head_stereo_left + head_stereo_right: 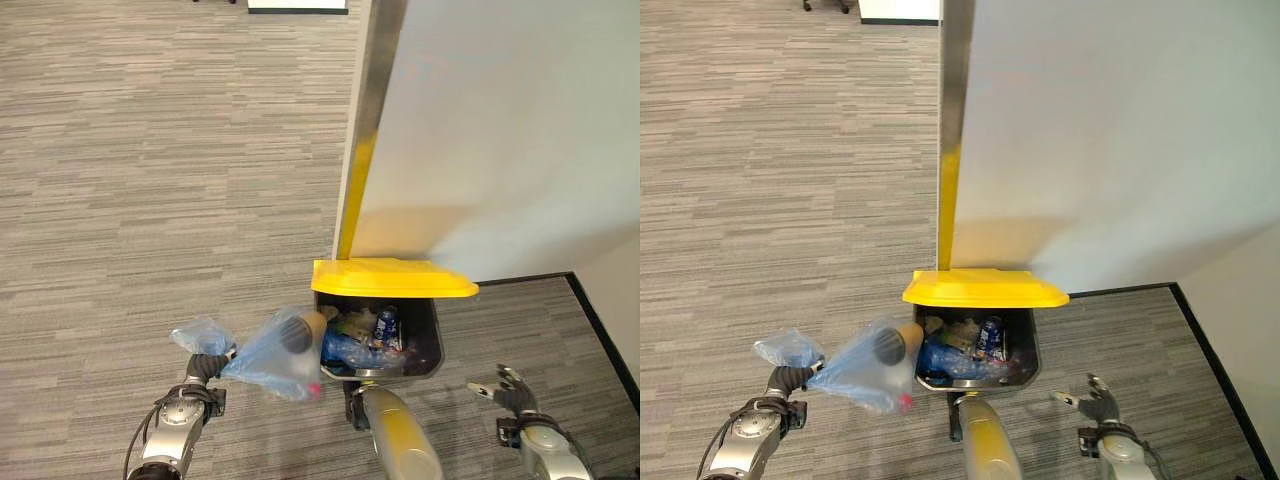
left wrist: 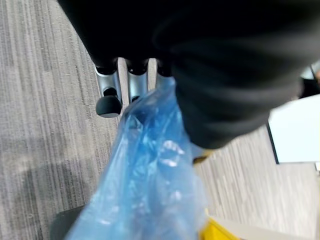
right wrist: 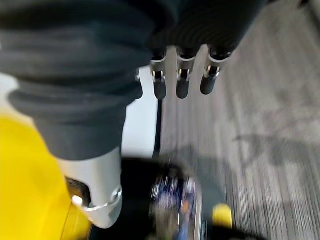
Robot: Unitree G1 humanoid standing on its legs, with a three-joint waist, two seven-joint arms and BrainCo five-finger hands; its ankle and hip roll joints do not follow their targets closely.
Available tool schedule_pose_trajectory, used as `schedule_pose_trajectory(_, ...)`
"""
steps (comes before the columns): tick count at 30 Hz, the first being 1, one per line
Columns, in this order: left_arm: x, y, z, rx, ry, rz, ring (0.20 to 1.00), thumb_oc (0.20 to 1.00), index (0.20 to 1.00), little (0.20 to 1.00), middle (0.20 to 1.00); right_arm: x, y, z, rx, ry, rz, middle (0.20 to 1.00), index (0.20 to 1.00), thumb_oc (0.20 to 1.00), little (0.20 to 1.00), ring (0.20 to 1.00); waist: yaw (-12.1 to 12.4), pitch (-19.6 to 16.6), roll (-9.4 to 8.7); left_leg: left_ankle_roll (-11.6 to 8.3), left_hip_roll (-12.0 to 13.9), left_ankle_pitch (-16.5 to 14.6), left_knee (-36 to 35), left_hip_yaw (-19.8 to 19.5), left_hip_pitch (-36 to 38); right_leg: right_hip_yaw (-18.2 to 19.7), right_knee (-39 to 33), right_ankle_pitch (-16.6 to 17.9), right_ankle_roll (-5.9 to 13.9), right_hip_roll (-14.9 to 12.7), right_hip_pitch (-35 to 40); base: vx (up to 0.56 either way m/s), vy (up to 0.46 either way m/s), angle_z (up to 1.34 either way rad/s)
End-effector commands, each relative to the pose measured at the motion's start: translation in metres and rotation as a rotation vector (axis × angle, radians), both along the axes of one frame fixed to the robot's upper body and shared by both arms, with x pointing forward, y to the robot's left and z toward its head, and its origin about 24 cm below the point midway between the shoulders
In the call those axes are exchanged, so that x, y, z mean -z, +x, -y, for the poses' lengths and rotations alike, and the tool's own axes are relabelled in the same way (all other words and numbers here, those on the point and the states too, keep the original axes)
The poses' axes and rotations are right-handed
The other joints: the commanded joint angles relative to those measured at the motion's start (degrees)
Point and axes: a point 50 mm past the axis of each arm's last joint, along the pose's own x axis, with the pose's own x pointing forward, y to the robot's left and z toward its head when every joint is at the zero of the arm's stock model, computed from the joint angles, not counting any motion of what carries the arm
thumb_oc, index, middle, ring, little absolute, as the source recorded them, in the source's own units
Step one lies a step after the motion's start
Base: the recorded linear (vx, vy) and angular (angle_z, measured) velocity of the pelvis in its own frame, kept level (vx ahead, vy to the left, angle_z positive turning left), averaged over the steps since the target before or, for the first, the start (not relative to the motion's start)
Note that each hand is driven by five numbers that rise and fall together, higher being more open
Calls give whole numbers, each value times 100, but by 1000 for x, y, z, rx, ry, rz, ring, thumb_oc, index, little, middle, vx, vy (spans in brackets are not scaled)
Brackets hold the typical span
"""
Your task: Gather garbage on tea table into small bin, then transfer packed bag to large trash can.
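Gripping the neck of the blue plastic bag [image 1: 268,355], left hand [image 1: 205,367] clenched round the gathered film, low at about 8 o'clock in the head views. Seen in the left wrist view too: blue film bunched against the palm, fingers [image 2: 109,95] curled beside it. Slack, with only a little rubbish inside, a pale cup-like shape showing through the film, a spot of red at the bottom. Loaded end hanging at the left rim of the large trash can [image 1: 432,345], touching or just beside it, hard to tell which, and not inside. Loose tuft of bag mouth sticking out past the hand on the far side, toward 9 o'clock.

Standing open at centre, dark-walled, already holding wrappers and a blue packet. Yellow lid [image 1: 392,277] tipped up at the 12 o'clock side, against the white wall panel [image 1: 500,130]. Grey striped carpet [image 1: 150,150] all around.

Hovering at 4 o'clock, right hand [image 1: 508,388], fingers spread and relaxed, holding nothing, well apart from the can.
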Motion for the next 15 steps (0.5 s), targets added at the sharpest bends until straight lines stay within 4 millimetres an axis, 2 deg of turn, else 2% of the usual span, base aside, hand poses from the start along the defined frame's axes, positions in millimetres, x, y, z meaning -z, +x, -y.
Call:
schedule_pose_trajectory(1,-28,20,-2,94,79,125,200,200,200,200,200,-27,35,-9,-90,-17,141,1000,1000,1000,1000,1000,225,82,-4,362,-466,-830,-33,-334,896,109,-1420,1875,792,-416,-157,7,-48,28)
schedule_pose_trajectory(2,-31,24,1,110,83,141,200,200,200,200,200,-37,49,-22,-150,-14,188,1000,1000,1000,1000,1000,293,102,14,372,-470,-832,-24,-376,875,80,-1413,1877,775,-450,-171,1,-55,31)
schedule_pose_trajectory(6,-39,37,11,145,75,188,200,200,200,200,200,-66,81,-48,-275,-34,303,1000,1000,1000,1000,1000,439,152,50,376,-462,-826,-18,-461,823,5,-1399,1889,753,-519,-204,-18,-49,20)
schedule_pose_trajectory(7,-48,48,20,180,65,236,200,200,200,200,200,-86,101,-63,-344,-57,374,1000,1000,1000,1000,1000,515,192,43,374,-483,-808,4,-493,753,-23,-1426,1905,747,-558,-217,-54,-44,21)
schedule_pose_trajectory(9,-56,58,29,214,51,277,200,200,200,200,200,-111,121,-77,-404,-90,449,1000,1000,1000,1000,1000,579,231,22,366,-493,-804,28,-497,712,-50,-1457,1915,745,-571,-216,-43,-37,14)
schedule_pose_trajectory(11,-57,59,29,214,51,279,200,200,200,200,200,-111,121,-77,-404,-90,450,1000,1000,1000,1000,1000,578,241,22,366,-493,-806,32,-496,713,-49,-1457,1916,744,-571,-213,-23,-16,10)
schedule_pose_trajectory(13,-77,79,56,324,17,369,200,200,200,200,200,-145,150,-90,-475,-183,521,1000,1000,1000,1000,1000,664,300,-56,359,-498,-806,104,-503,629,-90,-1541,1953,759,-597,-180,-77,-56,6)
schedule_pose_trajectory(15,-82,84,64,358,5,389,200,200,200,200,200,-151,155,-87,-474,-210,521,1000,1000,1000,1000,1000,681,322,-83,356,-500,-808,133,-510,601,-106,-1575,1975,769,-603,-165,-48,-43,0)
